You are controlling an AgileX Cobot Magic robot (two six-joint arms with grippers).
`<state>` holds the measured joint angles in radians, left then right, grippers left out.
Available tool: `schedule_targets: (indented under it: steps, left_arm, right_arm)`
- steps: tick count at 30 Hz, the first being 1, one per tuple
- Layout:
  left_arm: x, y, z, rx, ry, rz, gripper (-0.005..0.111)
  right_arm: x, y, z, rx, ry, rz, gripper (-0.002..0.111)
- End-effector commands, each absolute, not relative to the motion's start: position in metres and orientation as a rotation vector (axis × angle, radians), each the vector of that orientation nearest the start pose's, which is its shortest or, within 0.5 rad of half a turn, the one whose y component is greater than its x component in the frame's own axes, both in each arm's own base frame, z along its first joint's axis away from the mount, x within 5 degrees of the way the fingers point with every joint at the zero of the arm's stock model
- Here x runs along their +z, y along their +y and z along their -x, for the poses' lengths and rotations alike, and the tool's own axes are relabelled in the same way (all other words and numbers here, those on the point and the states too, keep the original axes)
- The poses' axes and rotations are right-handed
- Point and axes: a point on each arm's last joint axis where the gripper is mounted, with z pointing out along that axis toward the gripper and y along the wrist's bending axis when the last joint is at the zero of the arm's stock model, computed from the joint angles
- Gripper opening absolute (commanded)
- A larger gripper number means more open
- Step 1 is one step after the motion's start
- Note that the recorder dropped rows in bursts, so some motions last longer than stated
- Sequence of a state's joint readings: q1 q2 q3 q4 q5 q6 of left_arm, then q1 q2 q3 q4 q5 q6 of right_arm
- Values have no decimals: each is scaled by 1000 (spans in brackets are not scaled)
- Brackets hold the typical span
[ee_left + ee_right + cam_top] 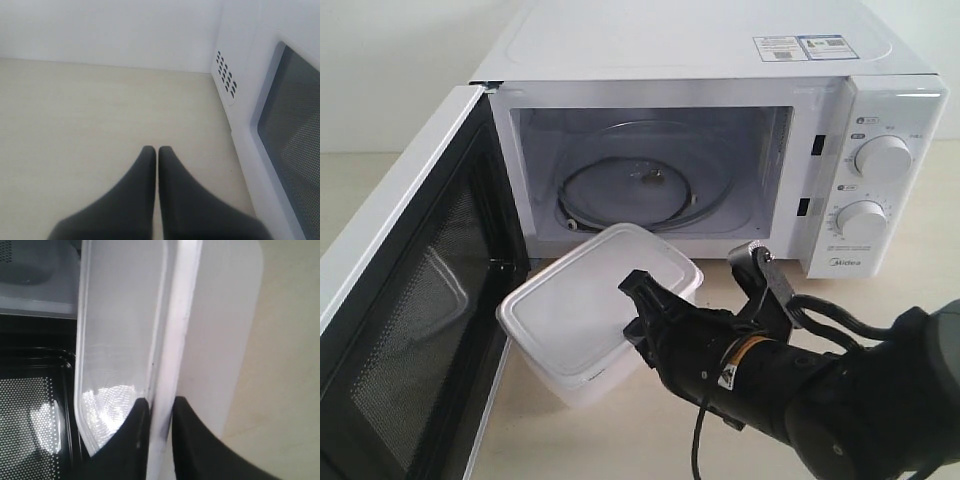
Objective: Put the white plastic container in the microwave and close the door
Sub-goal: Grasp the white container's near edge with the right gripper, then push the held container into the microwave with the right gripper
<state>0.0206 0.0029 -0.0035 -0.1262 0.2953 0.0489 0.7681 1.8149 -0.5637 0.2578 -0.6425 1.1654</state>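
Note:
The white plastic container [585, 310] hangs tilted in front of the microwave [720, 150], just below its open cavity. My right gripper [638, 315] is shut on the container's rim, one finger on the lid and one under the edge. In the right wrist view that rim [172, 340] runs between the black fingertips [137, 412] of the right gripper [159, 407]. The door [405, 320] stands wide open on the left, mesh inner face showing. The glass turntable [630, 190] has a coiled black cable on it. My left gripper [156, 150] is shut on nothing, beside the door's outer face [290, 115].
The microwave's two dials [880, 158] sit on its right panel. Pale tabletop [580, 440] lies under the container and the arm. A white wall [110, 30] stands behind the table in the left wrist view.

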Motion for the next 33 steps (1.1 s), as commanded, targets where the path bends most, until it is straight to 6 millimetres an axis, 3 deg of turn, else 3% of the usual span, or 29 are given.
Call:
schedule_targets:
  steps: [1,13,19,23,33]
  left_arm:
    - [187,-3,-55,-72,1773,48,4]
    - [187,-3,-55,-72,1773,48,4]
    - [187,-3,-55,-72,1773,48,4]
    - [187,-3,-55,-72,1773,48,4]
    - [187,-3,-55,-72,1773,48,4]
  right_arm:
    - [134,201,-230,1079,2122,-702,0]
    - [136,200,-228,1083,2122,-715,0]
    - [143,167,-207,1114,1970,-807,0]
    - [152,163,-210,1213,1819,-874,0]
    - [155,156,-220,1163,1688,-1086,0]
